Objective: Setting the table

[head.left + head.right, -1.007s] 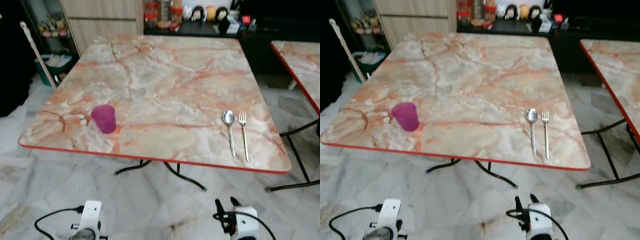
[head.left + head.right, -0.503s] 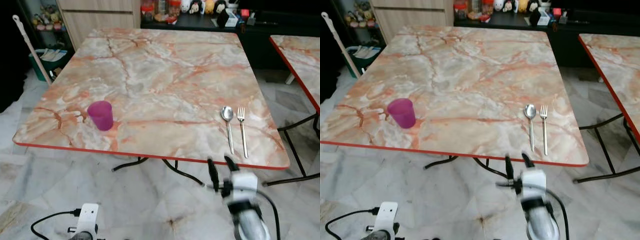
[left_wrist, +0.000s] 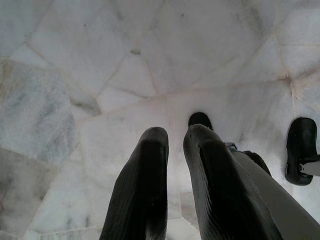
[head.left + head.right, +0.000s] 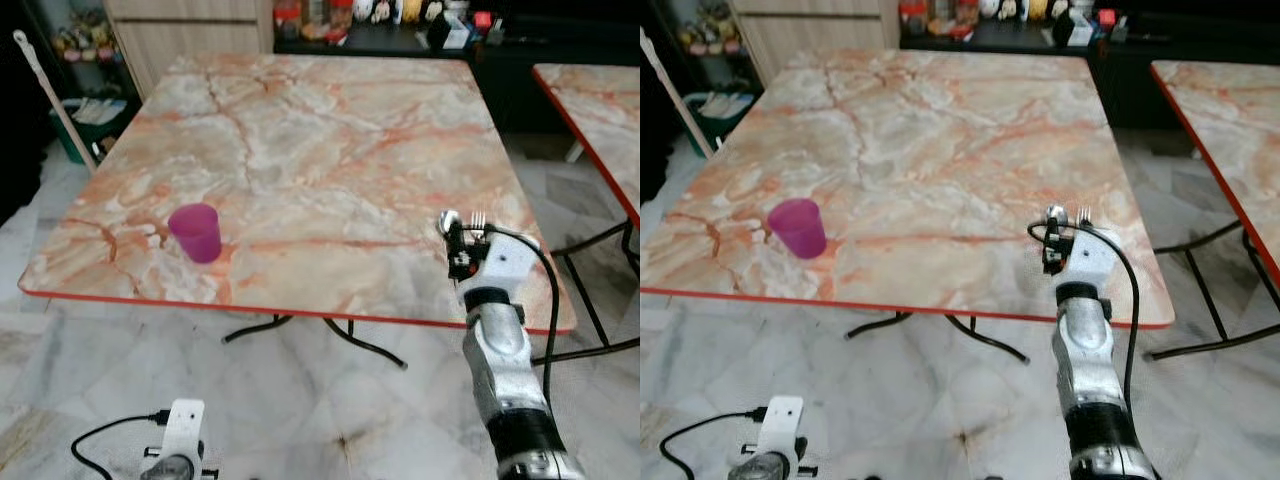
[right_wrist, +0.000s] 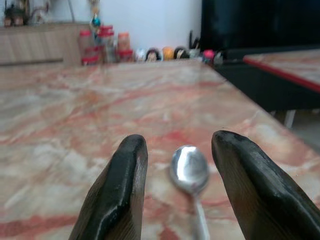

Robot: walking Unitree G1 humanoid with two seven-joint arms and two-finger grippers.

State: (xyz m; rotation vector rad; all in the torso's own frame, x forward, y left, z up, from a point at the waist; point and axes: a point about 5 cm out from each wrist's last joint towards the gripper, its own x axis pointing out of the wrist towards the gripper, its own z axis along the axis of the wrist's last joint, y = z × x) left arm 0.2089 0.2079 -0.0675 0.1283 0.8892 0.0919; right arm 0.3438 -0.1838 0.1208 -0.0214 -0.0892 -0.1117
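- My left gripper (image 3: pixel 172 145) hangs idle low at my left side, well short of the worktop, pointing down at the pale marble floor (image 3: pixel 90 75); its jaws stand nearly together with only a thin gap, and they hold nothing.
- On the left part of the marble-patterned worktop (image 4: pixel 320 130), near the front edge, a purple cup (image 4: pixel 195 232) stands upright with bare surface all around it. I judge it already placed, though whether it sits in its final spot I cannot tell.
- The middle of the worktop carries no plate or bowl, so as I read it the setting is far from finished: a cup and cutlery are out, and the main dishes are not.
- Toward the right front edge lie a spoon (image 5: pixel 189 170) and a fork (image 4: pixel 478 218) side by side, handles toward me; my arm covers most of both in the head views, so only the spoon's bowl and the fork's tines peek past it.
- My right gripper (image 5: pixel 177 165) is raised over the front right edge of the worktop, jaws spread wide with the spoon's bowl lying between the two fingers, low over the surface and not yet touching it as far as I can see.
- My judgement: I am lined up to pick up the spoon, so the cutlery likely gets moved or arranged next; the grasp itself is not yet made.
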